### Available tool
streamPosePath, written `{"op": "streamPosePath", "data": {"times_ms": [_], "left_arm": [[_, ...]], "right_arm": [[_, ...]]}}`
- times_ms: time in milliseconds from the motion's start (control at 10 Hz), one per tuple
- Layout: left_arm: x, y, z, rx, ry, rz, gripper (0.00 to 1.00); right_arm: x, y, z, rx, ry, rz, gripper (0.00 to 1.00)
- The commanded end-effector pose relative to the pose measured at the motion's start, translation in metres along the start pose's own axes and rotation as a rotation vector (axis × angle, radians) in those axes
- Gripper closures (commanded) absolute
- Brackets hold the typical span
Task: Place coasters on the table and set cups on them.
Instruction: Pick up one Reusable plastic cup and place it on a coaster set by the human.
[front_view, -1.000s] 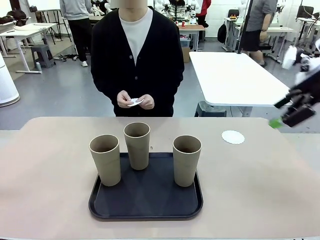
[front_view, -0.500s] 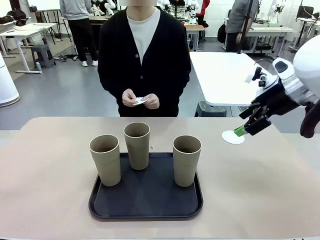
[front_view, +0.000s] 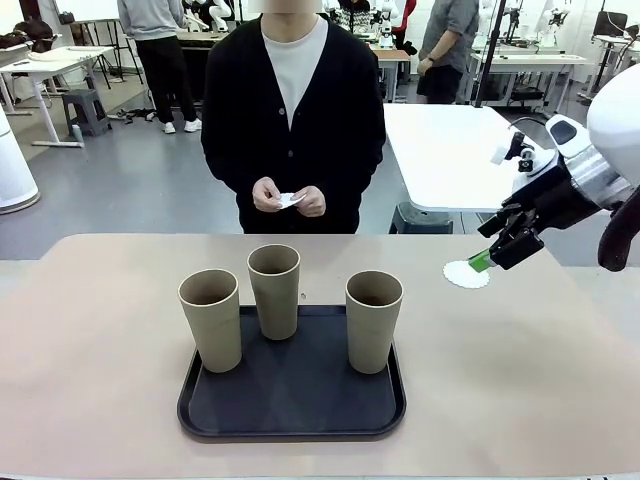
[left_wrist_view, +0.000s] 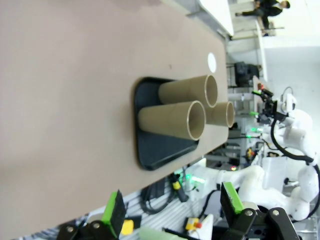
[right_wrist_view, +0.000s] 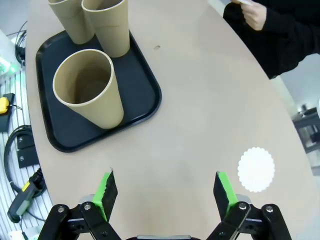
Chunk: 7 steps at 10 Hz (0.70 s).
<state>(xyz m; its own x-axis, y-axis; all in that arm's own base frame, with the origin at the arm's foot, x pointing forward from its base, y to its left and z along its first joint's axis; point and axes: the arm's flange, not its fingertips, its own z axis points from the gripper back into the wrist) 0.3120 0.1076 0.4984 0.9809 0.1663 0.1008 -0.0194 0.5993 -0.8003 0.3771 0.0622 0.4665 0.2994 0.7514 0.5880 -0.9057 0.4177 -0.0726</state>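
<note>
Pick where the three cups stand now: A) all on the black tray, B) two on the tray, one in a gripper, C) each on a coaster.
A: all three cups stand upright on the black tray, while the single coaster on the table lies bare.

Three cups (front_view: 274, 295) upright on black tray (front_view: 300, 395); one coaster (front_view: 462, 274) on tabletop (front_view: 100, 340) at right, right hand (front_view: 487, 262) high above the table.

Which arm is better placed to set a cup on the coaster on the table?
Right. The right gripper, open, hangs by the coaster, right of the tray; the left gripper is far beyond the tray.
</note>
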Motion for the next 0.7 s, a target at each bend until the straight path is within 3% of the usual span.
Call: {"op": "streamPosePath", "data": {"times_ms": [0, 200, 400, 600], "left_arm": [[0.0, 0.0, 0.001, -0.01, -0.006, 0.002, 0.0], [0.0, 0.0, 0.001, -0.01, -0.006, 0.002, 0.0], [0.0, 0.0, 0.001, -0.01, -0.006, 0.002, 0.0], [0.0, 0.0, 0.001, -0.01, -0.006, 0.002, 0.0]], "right_arm": [[-0.017, -0.004, 0.0, 0.075, -0.096, 0.074, 0.0], [-0.043, -0.009, -0.012, 0.15, -0.304, 0.138, 0.0], [-0.071, -0.016, -0.044, 0.211, -0.417, 0.214, 0.0], [-0.08, -0.021, -0.071, 0.192, -0.501, 0.216, 0.0]]}}
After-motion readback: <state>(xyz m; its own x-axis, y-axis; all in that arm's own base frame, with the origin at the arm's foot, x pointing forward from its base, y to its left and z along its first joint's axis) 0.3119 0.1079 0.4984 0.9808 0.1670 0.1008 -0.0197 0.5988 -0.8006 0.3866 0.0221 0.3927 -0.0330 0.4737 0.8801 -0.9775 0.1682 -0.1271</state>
